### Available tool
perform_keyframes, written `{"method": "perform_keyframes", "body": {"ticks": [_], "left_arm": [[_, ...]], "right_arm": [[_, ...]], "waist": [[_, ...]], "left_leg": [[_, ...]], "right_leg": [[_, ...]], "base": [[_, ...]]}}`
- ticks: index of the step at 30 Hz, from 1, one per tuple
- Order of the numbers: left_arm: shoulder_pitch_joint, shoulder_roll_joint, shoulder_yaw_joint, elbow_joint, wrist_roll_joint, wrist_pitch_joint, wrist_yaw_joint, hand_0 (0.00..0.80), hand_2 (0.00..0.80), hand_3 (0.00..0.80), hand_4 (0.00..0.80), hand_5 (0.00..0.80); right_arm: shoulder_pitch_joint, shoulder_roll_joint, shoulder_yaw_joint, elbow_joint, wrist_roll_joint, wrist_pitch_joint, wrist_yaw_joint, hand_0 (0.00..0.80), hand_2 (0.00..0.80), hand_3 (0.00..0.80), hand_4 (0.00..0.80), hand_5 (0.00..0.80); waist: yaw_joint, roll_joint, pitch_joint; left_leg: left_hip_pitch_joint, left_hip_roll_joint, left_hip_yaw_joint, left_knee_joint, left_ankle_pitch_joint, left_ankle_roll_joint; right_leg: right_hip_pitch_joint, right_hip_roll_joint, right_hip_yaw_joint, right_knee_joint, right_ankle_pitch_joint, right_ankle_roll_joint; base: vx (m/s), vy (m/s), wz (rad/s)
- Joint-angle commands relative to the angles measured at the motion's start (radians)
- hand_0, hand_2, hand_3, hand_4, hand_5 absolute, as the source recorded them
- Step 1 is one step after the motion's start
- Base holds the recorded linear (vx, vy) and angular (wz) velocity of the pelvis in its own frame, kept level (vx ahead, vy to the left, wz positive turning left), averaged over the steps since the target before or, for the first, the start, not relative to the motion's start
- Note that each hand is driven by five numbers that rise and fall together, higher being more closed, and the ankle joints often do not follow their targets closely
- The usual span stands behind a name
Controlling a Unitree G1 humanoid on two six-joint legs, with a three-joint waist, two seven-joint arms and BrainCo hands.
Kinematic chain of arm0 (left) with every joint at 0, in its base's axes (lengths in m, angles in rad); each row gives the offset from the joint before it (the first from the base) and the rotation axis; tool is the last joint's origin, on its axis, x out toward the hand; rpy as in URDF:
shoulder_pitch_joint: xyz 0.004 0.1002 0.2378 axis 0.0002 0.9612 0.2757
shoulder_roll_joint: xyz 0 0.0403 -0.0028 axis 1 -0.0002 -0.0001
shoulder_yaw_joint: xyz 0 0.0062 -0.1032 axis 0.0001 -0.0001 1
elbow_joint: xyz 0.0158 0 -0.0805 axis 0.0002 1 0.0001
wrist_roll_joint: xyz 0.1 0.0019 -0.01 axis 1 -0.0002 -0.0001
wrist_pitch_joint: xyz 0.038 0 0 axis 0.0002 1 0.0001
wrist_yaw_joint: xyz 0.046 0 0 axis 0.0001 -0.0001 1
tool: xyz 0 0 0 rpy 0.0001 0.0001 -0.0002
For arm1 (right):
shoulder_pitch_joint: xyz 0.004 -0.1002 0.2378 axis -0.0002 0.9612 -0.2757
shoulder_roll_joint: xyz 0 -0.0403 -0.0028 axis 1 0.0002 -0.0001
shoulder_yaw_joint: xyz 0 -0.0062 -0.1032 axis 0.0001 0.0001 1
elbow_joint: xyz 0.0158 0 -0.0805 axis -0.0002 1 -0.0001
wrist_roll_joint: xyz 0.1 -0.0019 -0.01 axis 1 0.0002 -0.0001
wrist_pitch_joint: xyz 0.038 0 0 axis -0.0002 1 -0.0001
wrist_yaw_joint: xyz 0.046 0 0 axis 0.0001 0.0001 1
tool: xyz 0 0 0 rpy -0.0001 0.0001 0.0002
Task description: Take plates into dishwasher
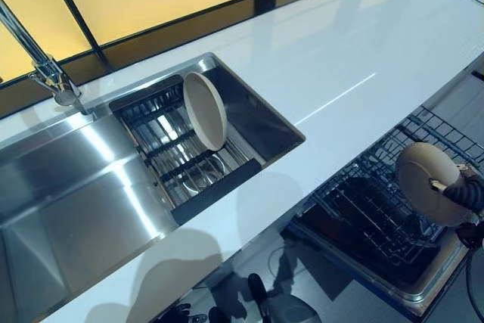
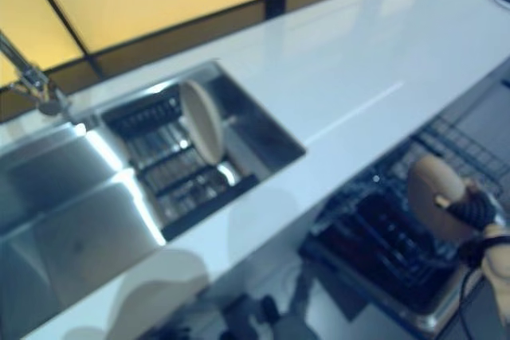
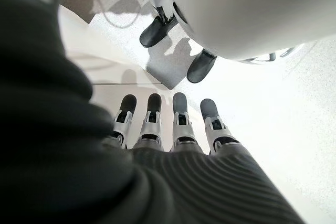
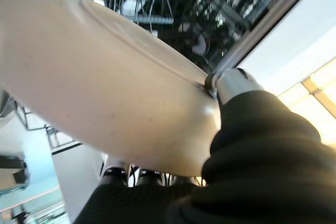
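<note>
Plate held over the dishwasher rack

My right hand (image 1: 463, 193) pinches a plate (image 1: 427, 179) on edge above the rack (image 1: 363, 217) to suit its slots; my left hand (image 3: 173, 129) hangs slack, fingers straight

White countertop (image 1: 340, 58): bare, open to passage. Sink (image 1: 257, 122): drying rack (image 1: 178, 153) fills its floor, with one plate (image 1: 205, 110) upright on edge. Dishwasher rack (image 1: 378, 209): pulled out below the counter edge, wire tines crowd it; the right hand (image 1: 465, 194) pinches a second plate (image 1: 431, 181) above it.
</note>
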Motion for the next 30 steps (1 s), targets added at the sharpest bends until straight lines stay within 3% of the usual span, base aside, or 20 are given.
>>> {"method": "perform_keyframes", "body": {"ticks": [1, 9, 30], "left_arm": [[-0.109, 0.082, 0.011, -0.025, 0.046, -0.019, 0.002, 0.0, 0.0, 0.0, 0.0, 0.0], [-0.124, 0.078, -0.004, -0.049, 0.055, -0.014, -0.004, 0.0, 0.0, 0.0, 0.0, 0.0], [-0.17, 0.092, -0.034, -0.063, 0.057, -0.007, -0.014, 0.0, 0.0, 0.0, 0.0, 0.0]], "right_arm": [[-0.146, -0.031, 0.007, 0.048, -0.043, 0.003, -0.008, 0.8, 0.8, 0.8, 0.8, 0.8], [-0.224, -0.006, 0.088, 0.074, -0.078, 0.066, 0.023, 0.8, 0.8, 0.8, 0.8, 0.8], [-0.339, 0.016, 0.224, 0.258, -0.171, 0.146, 0.014, 0.8, 0.8, 0.8, 0.8, 0.8]], "waist": [[0.04, -0.022, -0.004], [0.062, -0.02, 0.003], [0.095, -0.006, 0.034]], "left_leg": [[0.022, -0.01, -0.095, 0.002, -0.081, 0.051], [0.014, -0.009, -0.108, 0.002, -0.076, 0.045], [-0.013, -0.009, -0.149, 0.002, -0.064, 0.034]], "right_leg": [[0.026, 0.018, -0.022, 0.057, -0.115, 0.022], [0.028, 0.014, -0.033, 0.046, -0.11, 0.019], [0.016, 0.004, -0.062, 0.044, -0.112, 0.012]], "base": [[-0.002, -0.045, 0.04], [-0.01, -0.036, 0.05], [-0.012, -0.018, 0.07]]}}
